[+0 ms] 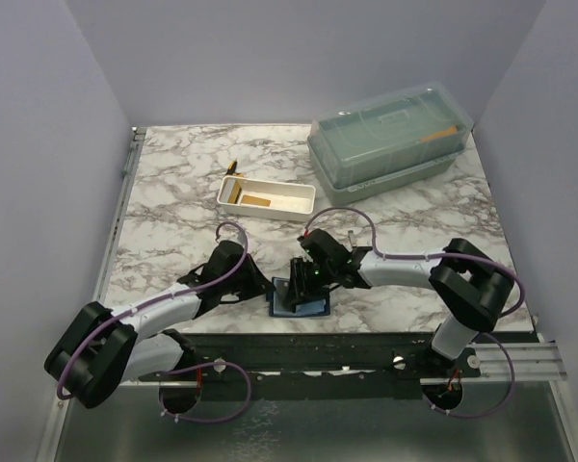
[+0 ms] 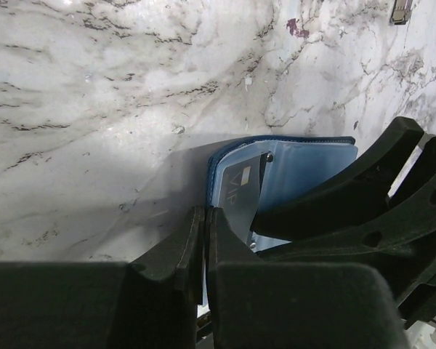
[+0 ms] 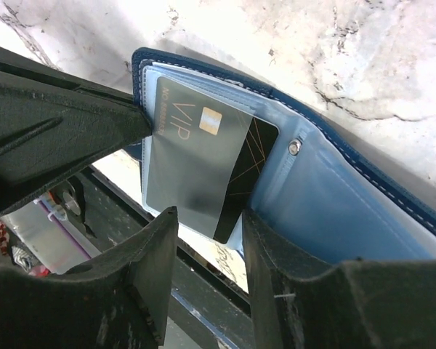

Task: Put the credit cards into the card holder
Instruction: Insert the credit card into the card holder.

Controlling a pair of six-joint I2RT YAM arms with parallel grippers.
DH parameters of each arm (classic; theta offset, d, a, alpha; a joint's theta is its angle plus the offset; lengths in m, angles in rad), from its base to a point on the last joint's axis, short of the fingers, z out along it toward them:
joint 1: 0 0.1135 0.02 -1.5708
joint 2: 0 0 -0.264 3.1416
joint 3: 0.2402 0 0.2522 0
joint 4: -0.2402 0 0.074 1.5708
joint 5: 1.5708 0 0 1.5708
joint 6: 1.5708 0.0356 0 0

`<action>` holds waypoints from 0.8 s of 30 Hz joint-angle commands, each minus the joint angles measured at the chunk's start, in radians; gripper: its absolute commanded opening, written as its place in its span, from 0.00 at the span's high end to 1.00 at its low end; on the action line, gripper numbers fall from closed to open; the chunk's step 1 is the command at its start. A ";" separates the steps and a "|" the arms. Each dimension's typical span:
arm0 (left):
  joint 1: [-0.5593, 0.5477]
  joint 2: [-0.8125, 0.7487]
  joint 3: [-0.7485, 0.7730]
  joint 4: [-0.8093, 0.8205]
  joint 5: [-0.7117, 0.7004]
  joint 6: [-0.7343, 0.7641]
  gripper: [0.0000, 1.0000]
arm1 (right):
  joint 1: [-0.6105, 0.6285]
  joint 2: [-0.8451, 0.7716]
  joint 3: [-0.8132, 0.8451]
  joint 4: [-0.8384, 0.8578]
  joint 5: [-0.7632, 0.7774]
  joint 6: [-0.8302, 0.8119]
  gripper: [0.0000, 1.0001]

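Note:
The navy card holder [image 1: 314, 308] lies open near the table's front edge, between both grippers. A dark card [image 3: 203, 160] marked VIP sits partly inside its clear left pocket [image 2: 240, 193], the lower corner sticking out. My right gripper [image 3: 209, 214] is open, its jaws standing either side of that lower corner without touching it. My left gripper [image 2: 205, 212] is shut, pinching the left edge of the card holder [image 2: 305, 163]. One of its fingers [image 3: 65, 123] shows against the blue cover [image 3: 349, 211] in the right wrist view. An orange-tan card [image 1: 258, 199] lies in the white tray.
The long white tray [image 1: 299, 192] stands mid-table behind the grippers. A large translucent green lidded box [image 1: 390, 140] fills the back right. A small dark and yellow object [image 1: 233, 166] lies behind the tray. The table's front edge and a black rail run just below the card holder.

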 commanded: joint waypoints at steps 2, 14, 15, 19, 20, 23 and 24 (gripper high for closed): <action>-0.014 -0.038 -0.012 -0.012 0.018 -0.002 0.86 | 0.006 -0.033 0.022 -0.062 0.123 -0.027 0.55; -0.011 -0.169 0.112 -0.233 0.012 0.024 0.37 | 0.005 -0.325 -0.080 -0.226 0.206 0.013 0.52; -0.011 -0.168 0.122 -0.234 0.021 0.020 0.41 | 0.003 -0.332 -0.086 -0.234 0.221 0.014 0.52; -0.023 -0.152 0.155 -0.222 0.070 -0.006 0.58 | -0.017 -0.361 -0.109 -0.239 0.227 0.018 0.53; -0.032 -0.141 0.164 -0.213 0.083 -0.009 0.61 | -0.024 -0.368 -0.118 -0.243 0.233 0.025 0.54; -0.071 -0.088 0.181 -0.161 0.115 -0.016 0.67 | -0.047 -0.396 -0.145 -0.264 0.260 0.038 0.55; -0.086 -0.066 0.184 -0.139 0.120 -0.020 0.68 | -0.056 -0.406 -0.149 -0.264 0.258 0.037 0.55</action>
